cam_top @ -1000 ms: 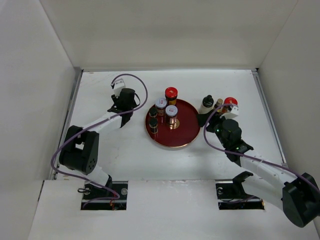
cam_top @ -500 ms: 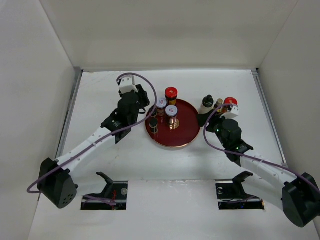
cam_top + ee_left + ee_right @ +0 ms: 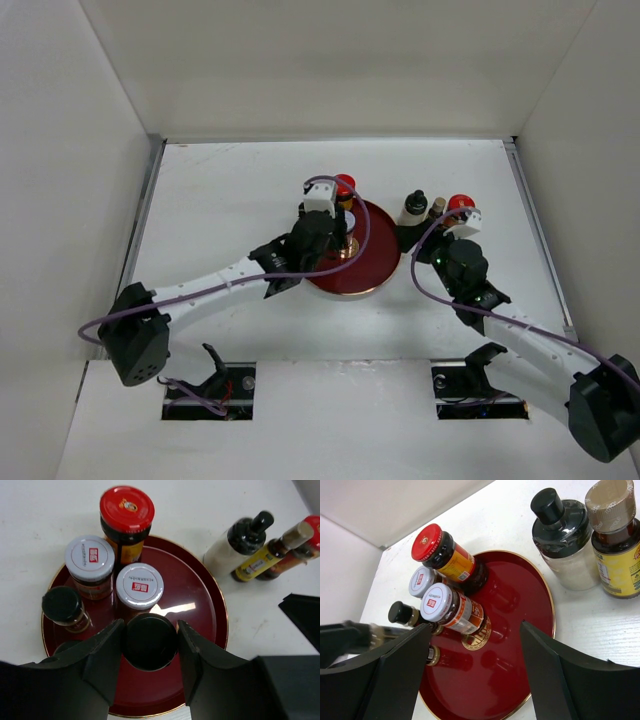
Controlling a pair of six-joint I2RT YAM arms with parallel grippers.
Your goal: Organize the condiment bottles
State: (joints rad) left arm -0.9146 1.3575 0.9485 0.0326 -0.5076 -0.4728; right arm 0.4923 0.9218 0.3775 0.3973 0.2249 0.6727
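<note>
The left gripper [image 3: 150, 650], clenched on a black-capped bottle [image 3: 149, 635], has swung from the tray's [image 3: 200, 600] left to over the tray, beside a white-lidded jar [image 3: 140, 586]; set-down likely follows. The right gripper [image 3: 472, 645] hangs released at the tray's right.

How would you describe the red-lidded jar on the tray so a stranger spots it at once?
Find the round dark-red tray mid-table. At its far edge stands a dark jar with an orange label. Its lid is red, unlike the white-lidded jars and black-capped bottle near it.
</note>
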